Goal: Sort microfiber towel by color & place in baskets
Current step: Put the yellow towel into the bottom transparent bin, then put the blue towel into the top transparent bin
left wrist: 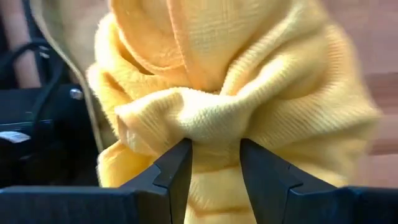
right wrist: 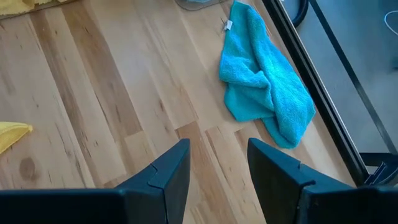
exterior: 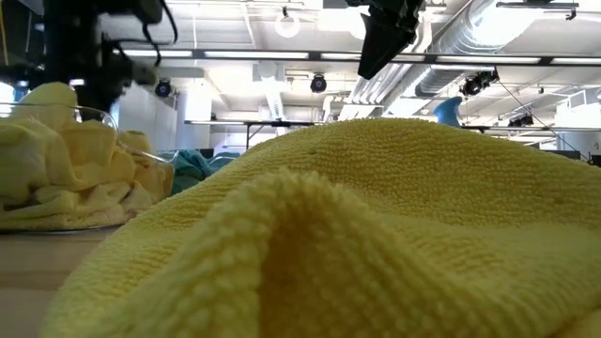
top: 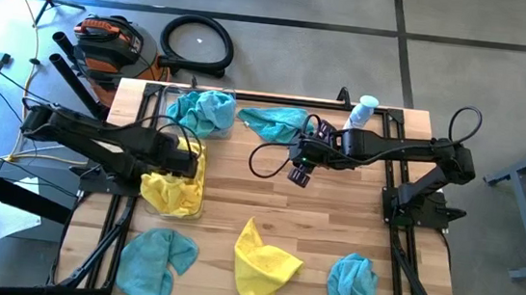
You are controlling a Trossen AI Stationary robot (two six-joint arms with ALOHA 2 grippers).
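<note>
Left gripper pinches a bunched, fuzzy yellow towel; right gripper open, empty, at table's 12 o'clock.

Bare wood lies open at the table centre, under the right gripper. Loose towels crowd the near edge; baskets block the left side.

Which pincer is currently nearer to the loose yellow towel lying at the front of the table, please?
Right. The right pincer hangs above the table just behind the yellow towel; the left pincer is farther off, over the yellow-filled basket.
</note>
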